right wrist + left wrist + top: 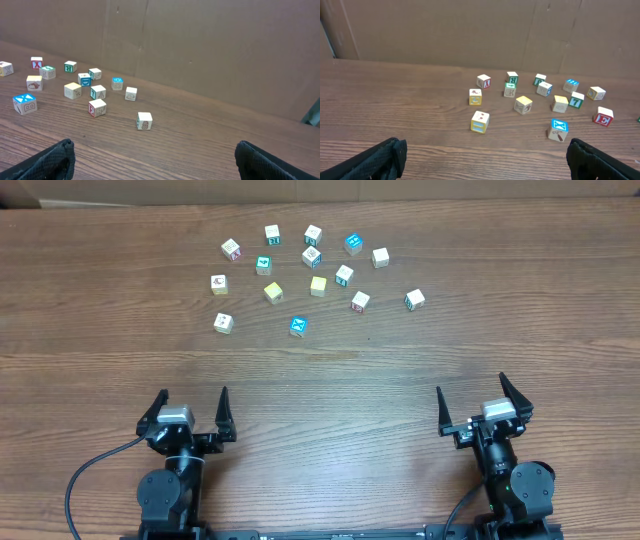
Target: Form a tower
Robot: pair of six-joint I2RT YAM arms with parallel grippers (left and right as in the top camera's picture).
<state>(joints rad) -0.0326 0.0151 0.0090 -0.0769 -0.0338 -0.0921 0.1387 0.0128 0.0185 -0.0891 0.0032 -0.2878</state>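
Several small pale wooden cubes lie singly, none stacked, on the far half of the wooden table (320, 390); no tower is in view. Nearest to me are a blue-topped cube (298, 326), a white cube (223, 322) at the left and a green-sided cube (414, 299) at the right. My left gripper (193, 395) rests open near the front edge, well short of the cubes, with only bare wood between its fingers (380, 160). My right gripper (471, 387) also stands open and empty; in its wrist view the closest cube (144, 120) lies ahead of it.
A brown cardboard wall (470, 30) closes off the table's far side behind the cubes. A black cable (90, 470) loops beside the left arm's base at the front edge.
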